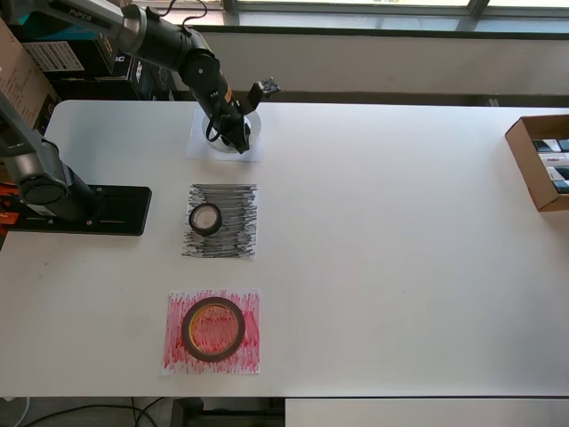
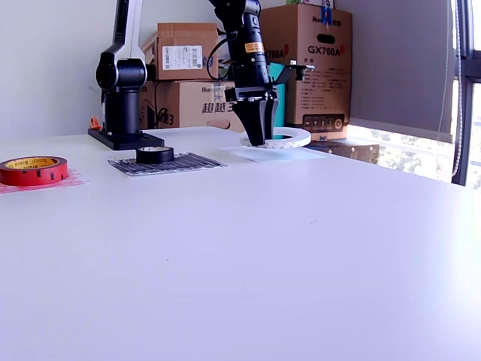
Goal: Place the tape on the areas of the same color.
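The claw (image 2: 255, 139) grips the rim of the white tape ring (image 2: 289, 138), tilted just above the white sheet (image 2: 267, 155) beneath it, so the last placement seems underway, calling for lowering and release.

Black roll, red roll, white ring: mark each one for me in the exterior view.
Black roll (image 2: 155, 155), exterior view: its near side wall.
Red roll (image 2: 34, 173), exterior view: its red outer side wall.
White ring (image 2: 294, 138), exterior view: its rim, to the exterior view's right of the pincer.

Black jointed arm (image 2: 248, 45), orange label, cables.
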Controlling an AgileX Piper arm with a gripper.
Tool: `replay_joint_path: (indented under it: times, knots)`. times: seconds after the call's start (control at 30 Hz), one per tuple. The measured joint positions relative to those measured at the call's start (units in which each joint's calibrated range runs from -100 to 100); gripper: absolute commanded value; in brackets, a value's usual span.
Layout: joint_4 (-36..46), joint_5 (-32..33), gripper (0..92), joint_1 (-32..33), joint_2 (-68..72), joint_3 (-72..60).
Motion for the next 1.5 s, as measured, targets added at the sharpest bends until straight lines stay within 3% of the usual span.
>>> replay_joint_path:
  times: [0.63, 0.87, 0.97, 1.5]
  knots:
    - [0.00, 0.41, 1.7, 0.79, 1.21, 0.00]
    - [0.00, -0.41, 38.6, 0.79, 1.21, 0.00]
    - [0.00, -0.41, 47.4, 0.79, 1.21, 0.00]
    - [0.17, -0.41, 48.3, 1.40, 0.10, -0.34]
